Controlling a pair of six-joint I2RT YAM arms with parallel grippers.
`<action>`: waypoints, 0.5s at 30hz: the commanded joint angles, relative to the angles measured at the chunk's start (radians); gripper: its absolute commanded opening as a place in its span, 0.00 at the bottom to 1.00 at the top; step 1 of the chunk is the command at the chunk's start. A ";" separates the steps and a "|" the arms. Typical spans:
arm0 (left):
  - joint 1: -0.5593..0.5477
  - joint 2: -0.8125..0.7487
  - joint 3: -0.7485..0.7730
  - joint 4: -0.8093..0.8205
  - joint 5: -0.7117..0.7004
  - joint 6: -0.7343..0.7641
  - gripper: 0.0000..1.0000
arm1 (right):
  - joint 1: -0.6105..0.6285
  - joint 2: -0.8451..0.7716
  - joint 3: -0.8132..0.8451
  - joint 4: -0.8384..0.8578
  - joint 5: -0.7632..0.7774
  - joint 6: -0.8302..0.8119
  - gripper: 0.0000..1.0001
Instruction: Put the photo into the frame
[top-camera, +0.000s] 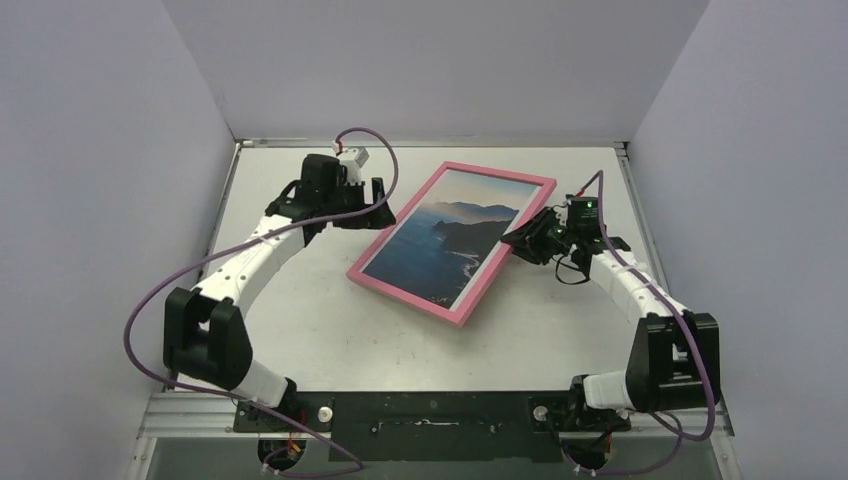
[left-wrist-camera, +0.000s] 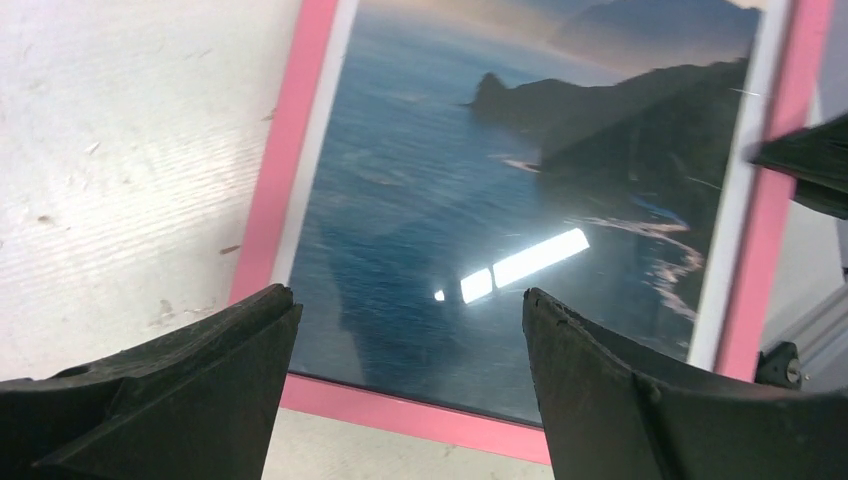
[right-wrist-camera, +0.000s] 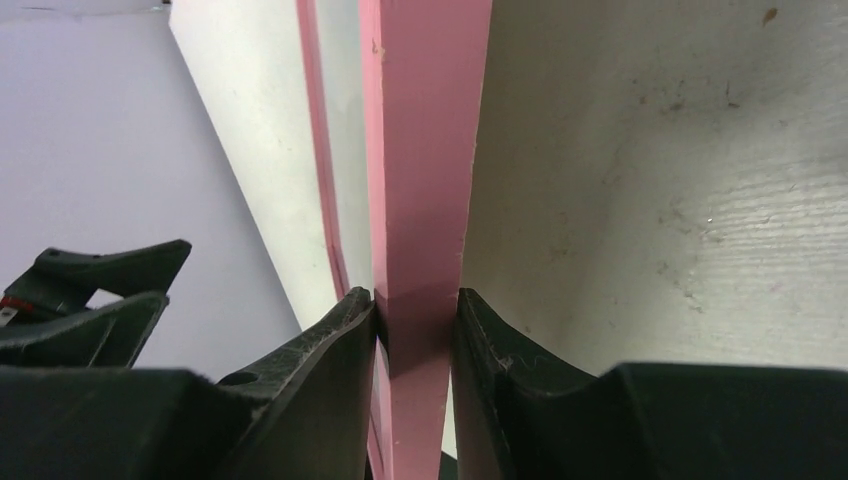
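1. The right gripper (right-wrist-camera: 418, 300) is clamped on the frame (top-camera: 405, 294). Its two fingers (right-wrist-camera: 330, 350) press on opposite faces of the pink right-hand rim.
2. The left gripper (left-wrist-camera: 408, 300) is spread wide and holds nothing. It sits just off the frame's left rim, and in the overhead view I cannot tell whether it touches it.
3. From the left wrist, the frame lies ahead of that gripper and fills the gap between its fingers. A corner of the rim is just in front of the left finger.
4. The photo (top-camera: 450, 240) is inside the frame, face up behind the pane, which shows a bright glare streak. Sea takes up the lower part, with dark mountains and pale sky further from the left gripper.
5. The frame is skewed between the two grippers. The held side is raised off the surface.
6. Each wrist view shows the other gripper across the frame.
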 joint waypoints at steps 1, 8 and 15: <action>0.074 0.121 0.057 -0.046 0.070 0.041 0.81 | -0.007 0.077 0.058 0.044 0.014 -0.094 0.15; 0.093 0.323 0.130 -0.140 0.019 0.062 0.77 | -0.011 0.215 0.119 -0.042 0.020 -0.212 0.20; 0.093 0.360 0.122 -0.093 -0.123 0.085 0.77 | -0.026 0.342 0.180 -0.127 0.066 -0.295 0.22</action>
